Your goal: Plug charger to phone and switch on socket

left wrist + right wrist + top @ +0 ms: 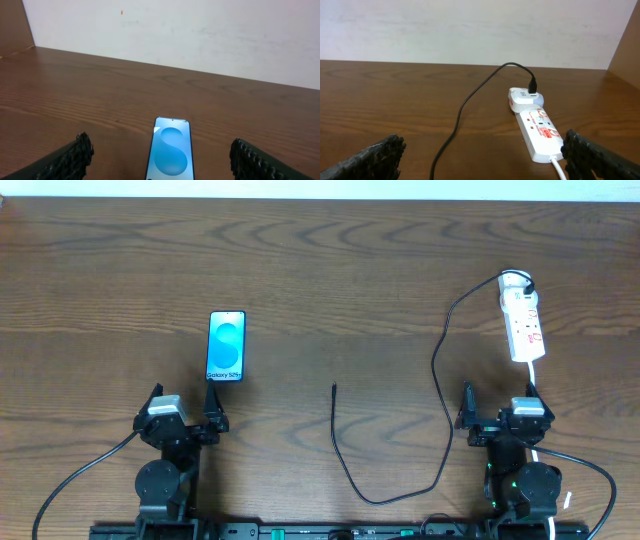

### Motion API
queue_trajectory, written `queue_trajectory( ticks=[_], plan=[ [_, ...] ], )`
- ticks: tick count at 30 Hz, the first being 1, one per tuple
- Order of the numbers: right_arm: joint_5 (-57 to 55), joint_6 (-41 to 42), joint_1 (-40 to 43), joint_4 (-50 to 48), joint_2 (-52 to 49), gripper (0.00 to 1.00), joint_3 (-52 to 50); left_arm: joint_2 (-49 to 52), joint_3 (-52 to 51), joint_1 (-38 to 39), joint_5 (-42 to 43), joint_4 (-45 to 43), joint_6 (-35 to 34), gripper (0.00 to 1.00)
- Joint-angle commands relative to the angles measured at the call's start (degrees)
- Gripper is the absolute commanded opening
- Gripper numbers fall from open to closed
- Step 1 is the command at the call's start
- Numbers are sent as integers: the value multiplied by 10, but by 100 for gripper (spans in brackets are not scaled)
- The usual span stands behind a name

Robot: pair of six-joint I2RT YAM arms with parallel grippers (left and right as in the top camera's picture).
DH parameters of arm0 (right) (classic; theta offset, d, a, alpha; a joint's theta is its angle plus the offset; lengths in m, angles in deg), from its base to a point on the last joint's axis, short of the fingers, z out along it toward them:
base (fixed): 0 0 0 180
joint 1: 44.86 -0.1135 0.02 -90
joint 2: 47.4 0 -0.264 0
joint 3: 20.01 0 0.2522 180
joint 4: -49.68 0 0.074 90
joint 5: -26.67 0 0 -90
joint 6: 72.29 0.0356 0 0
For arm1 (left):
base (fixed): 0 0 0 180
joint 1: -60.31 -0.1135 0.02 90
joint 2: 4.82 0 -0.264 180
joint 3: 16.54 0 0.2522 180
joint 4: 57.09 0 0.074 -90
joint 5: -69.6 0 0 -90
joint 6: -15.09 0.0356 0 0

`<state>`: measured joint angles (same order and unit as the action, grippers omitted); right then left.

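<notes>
Two things need joining, and they lie well apart. The phone (226,346) lies flat, screen up, on the table (330,270) just ahead of the left gripper (184,405). The charger (335,420) loops across the middle, running from a white adapter (514,282) at the far end of the socket (524,326) over on the right.

Both grippers are empty, fingers spread wide, the right gripper (498,406) sitting just short of the socket's near end.

The cable looks light and limp, so it will likely flop if held mid-length. The best hold is probably right behind the plug tip (334,387), where it should be stiffest. That tip points away from the robot.

The phone is slim, smooth and rigid, and will likely skate on the wood when pushed, so it wants bracing at its long edges rather than on the glass. Its long axis runs near-to-far. The lettering sits at the near end, so the port is probably in the short edge facing the left gripper.

The socket also lies roughly near-to-far — slightly slanted, its white cord leaving the near end.
</notes>
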<state>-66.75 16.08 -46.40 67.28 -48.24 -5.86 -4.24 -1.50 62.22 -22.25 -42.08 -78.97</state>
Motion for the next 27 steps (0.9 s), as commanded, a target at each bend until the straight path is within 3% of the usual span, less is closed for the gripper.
queue_trajectory(
  ticks=[1,10,22,27],
  plan=[
    [-5,9,-4,2,5,99,-1,-3,12,-3,-10,11,7,90],
    [-5,9,-4,2,5,99,-1,36,76,-3,-10,17,7,89],
    [-5,9,-4,2,5,99,-1,275,261,-2,-10,22,-12,90],
    [-5,9,-4,2,5,99,-1,389,376,-2,-3,104,-13,90]
  ],
)
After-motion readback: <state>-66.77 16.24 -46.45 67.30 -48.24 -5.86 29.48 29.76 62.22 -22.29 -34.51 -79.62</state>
